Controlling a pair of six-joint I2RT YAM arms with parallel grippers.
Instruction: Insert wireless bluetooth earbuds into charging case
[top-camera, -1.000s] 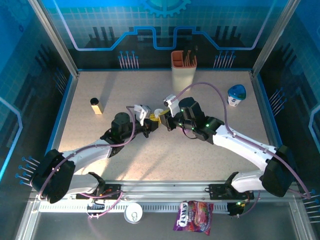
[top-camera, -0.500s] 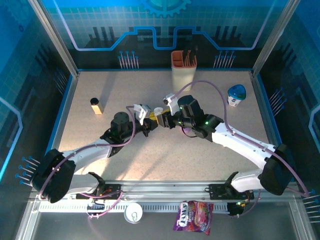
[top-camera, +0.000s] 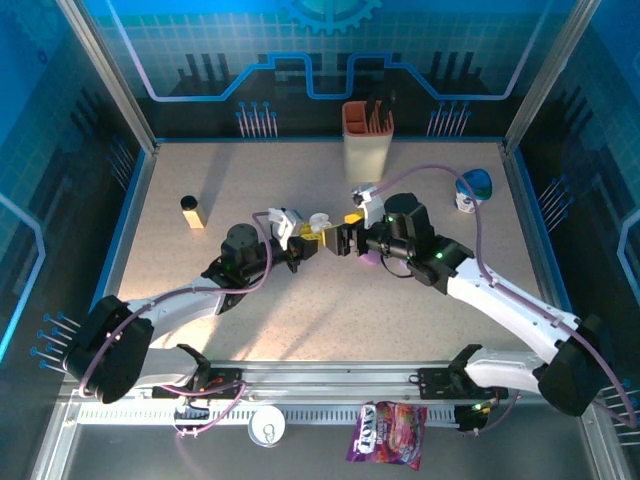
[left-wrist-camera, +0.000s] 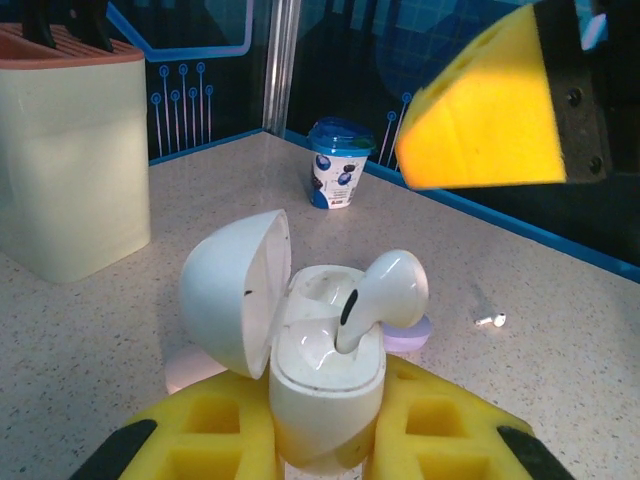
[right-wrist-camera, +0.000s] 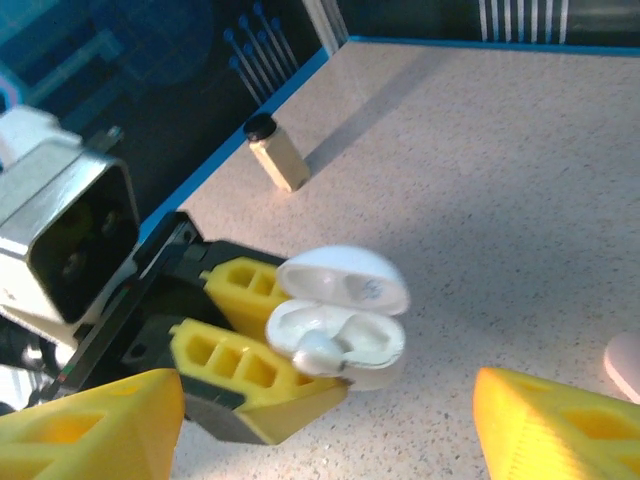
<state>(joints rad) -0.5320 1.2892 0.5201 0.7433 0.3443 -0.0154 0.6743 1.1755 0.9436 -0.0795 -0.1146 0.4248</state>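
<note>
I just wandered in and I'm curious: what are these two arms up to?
The left gripper is shut on a small white case, holding it with its lid open. One white earbud stands stem-down in the case with its head sticking up, so it is not fully seated. The slot beside it looks empty. The right gripper is open, close to the case but not touching it.

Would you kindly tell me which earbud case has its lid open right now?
The white case, gripped in the left tool: its lid is swung back and a white earbud stands in it. The lilac case lies on the table behind.
</note>
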